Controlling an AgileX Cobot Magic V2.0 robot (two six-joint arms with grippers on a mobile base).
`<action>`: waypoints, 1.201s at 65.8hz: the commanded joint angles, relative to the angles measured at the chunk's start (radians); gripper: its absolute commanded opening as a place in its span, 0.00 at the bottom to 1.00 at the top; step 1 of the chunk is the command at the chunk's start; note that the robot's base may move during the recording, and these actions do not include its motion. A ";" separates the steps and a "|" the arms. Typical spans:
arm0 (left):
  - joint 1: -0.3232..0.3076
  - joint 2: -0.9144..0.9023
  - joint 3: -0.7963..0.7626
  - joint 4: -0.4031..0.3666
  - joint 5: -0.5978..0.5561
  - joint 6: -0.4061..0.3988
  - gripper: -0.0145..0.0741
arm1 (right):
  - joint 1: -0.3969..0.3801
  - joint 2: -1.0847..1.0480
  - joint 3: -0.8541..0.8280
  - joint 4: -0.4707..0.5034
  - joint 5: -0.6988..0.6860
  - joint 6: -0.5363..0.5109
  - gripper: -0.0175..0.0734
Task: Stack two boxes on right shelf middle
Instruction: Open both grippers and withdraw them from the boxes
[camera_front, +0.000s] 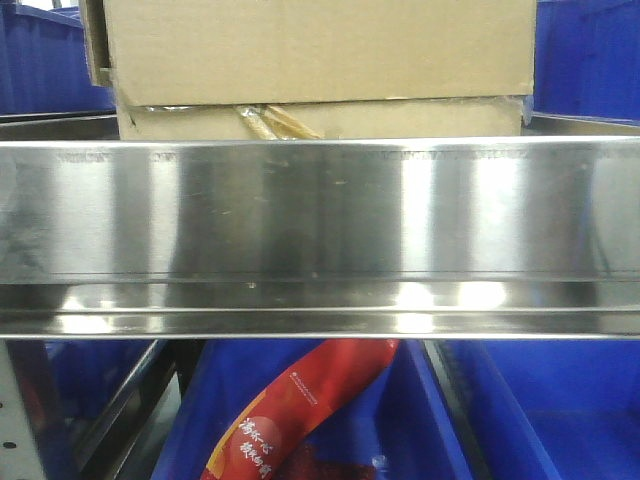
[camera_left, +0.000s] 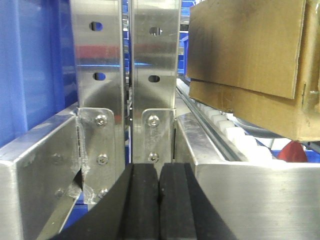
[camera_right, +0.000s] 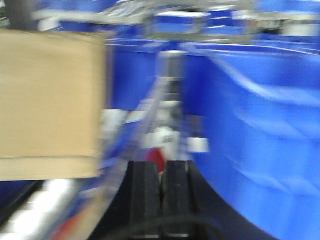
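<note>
1. Brown cardboard: two boxes sit one on top of the other, right behind the shiny front rail (camera_front: 320, 215) of the steel shelf
2. The top box (camera_front: 320, 45) is the bigger one and hangs out a little past the bottom box (camera_front: 400, 120) on both sides
3. Torn tan tape (camera_front: 275, 122) curls up on the front of the bottom box, just above the rail
4. Blue bins (camera_front: 40, 60) stand behind the rail on both sides of the boxes, and more blue bins (camera_front: 540, 420) sit under the rail
5. A red packet (camera_front: 300, 410) with writing on it lies in a blue bin just under the rail
6. In the left wrist view, the left gripper (camera_left: 159, 200) has its two black fingers (camera_left: 142, 200) pressed close together with nothing between them
7. It is near two steel posts (camera_left: 125, 60) with holes and screws, and the stacked boxes are up and to the right of the posts
8. In the right wrist view, everything is blurry
9. The right gripper (camera_right: 161, 195) also has its black fingers (camera_right: 145, 192) squeezed together, holding nothing
10. A box is to its left and a blue bin (camera_right: 260, 130) is to its right
</note>
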 joint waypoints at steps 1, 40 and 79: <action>0.001 -0.007 -0.001 -0.006 -0.017 0.001 0.04 | -0.063 -0.089 0.102 -0.013 -0.075 0.018 0.02; 0.001 -0.007 -0.001 -0.006 -0.017 0.001 0.04 | -0.089 -0.331 0.399 -0.039 -0.159 0.030 0.02; 0.001 -0.007 -0.001 -0.006 -0.017 0.001 0.04 | -0.089 -0.331 0.399 -0.039 -0.159 0.030 0.02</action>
